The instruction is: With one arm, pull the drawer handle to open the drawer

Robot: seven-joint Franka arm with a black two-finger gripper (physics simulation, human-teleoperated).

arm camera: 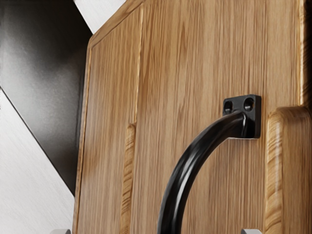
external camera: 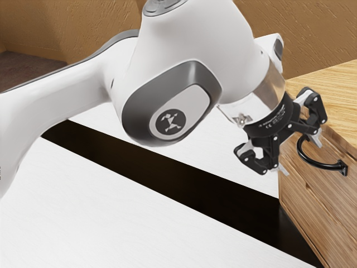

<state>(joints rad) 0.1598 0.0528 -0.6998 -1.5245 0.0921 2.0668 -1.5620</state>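
Two black fingers, spread wide: that is the gripper (external camera: 299, 155) in the exterior view, squared up to the wooden cabinet (external camera: 329, 218) at the exterior view's right. The jaws are well apart and nothing is pinched. The black drawer handle (external camera: 318, 162) curves out from the cabinet's face right at the fingertips. One pale tip sits just above its bow and the other below and toward the arm.

From the wrist camera, the handle (arm camera: 195, 156) sweeps in a thick glossy arc from under the hand up to its mounting plate (arm camera: 242, 116). That is a small black rectangle with two screw holes, fixed to the oak-grain drawer front (arm camera: 195, 58). A pale fingertip (arm camera: 251, 231) peeps in beside the arc, with another on the far side, so the bar lies between the open fingers. Whether either pad touches it, I cannot tell. The drawer front looks level with the cabinet's face.

As for writing, there is white print (external camera: 273, 121) on the gripper's black body too fine to read. A dark emblem (external camera: 170, 121) sits on a white disc on the grey joint cover. Below, the white table (external camera: 111, 223) carries a broad black stripe (external camera: 167, 167).
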